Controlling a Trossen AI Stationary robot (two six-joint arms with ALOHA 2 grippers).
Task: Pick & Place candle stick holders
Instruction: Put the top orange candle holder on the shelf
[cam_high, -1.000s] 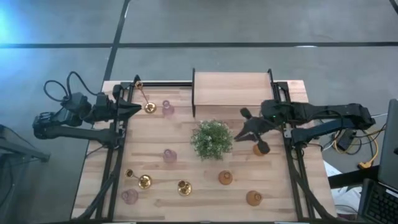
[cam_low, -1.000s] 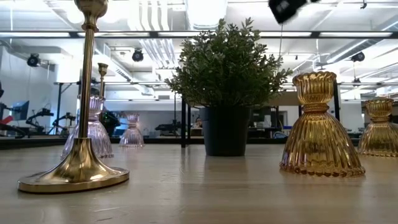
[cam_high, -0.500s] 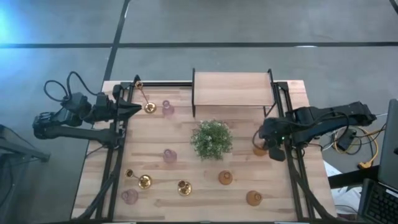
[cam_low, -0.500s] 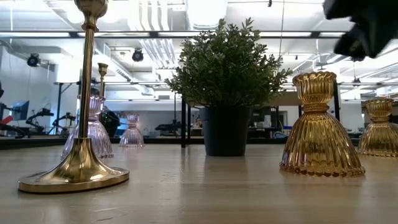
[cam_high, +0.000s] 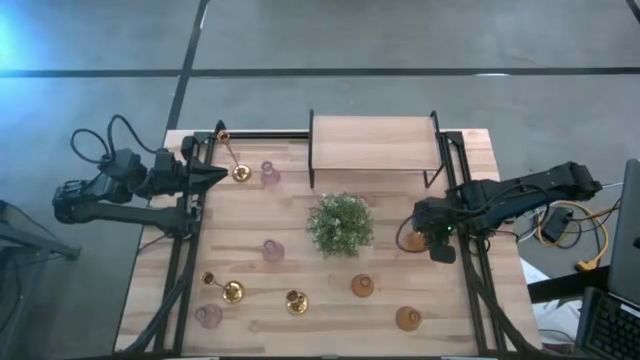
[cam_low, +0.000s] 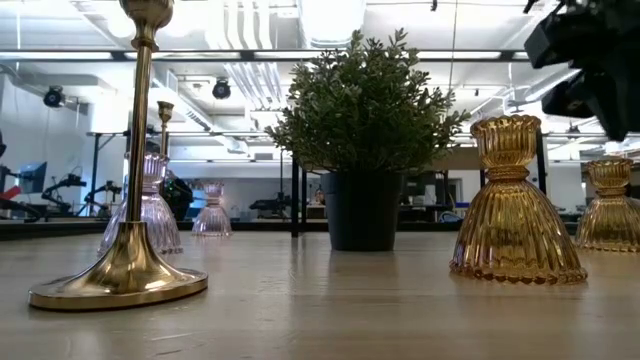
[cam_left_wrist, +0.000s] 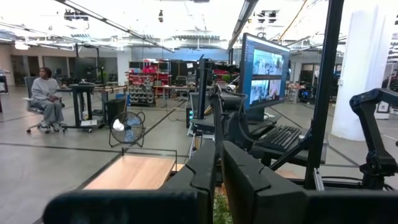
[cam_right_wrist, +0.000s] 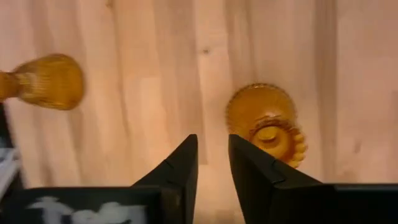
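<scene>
Right gripper (cam_high: 432, 243) first: from above we see it hanging over the ribbed amber glass candle holder (cam_high: 416, 240) that stands just beside the bushy green potted plant (cam_high: 341, 223), on the plant's right-arm side. Two more amber holders sit nearer the front edge than the plant, and the brass and pink ones lie spread on its far side, toward the left arm. The left gripper (cam_high: 214, 176) waits well away from the plant, by the table's left rail (cam_high: 183, 255), close to a brass holder.

At table height, we see the dark right gripper (cam_low: 590, 60) above and beyond the nearest amber holder (cam_low: 516, 205), not touching it; the plant (cam_low: 364, 120) stands between that holder and a tall brass stem (cam_low: 132, 160).

Past the left wrist, the left gripper's fingers (cam_left_wrist: 210, 171) are pressed together, holding nothing.

Past the right wrist — looking straight down — the right gripper's fingers (cam_right_wrist: 183, 165) stand slightly apart with only a narrow gap, empty, and the amber holder (cam_right_wrist: 268, 124) lies just beside one fingertip, not between them.

We judge the glass stiff, smooth and breakable, fairly light but slippery. The narrow neck under the scalloped cup looks the best hold — the jaws would need to spread wider first.
</scene>
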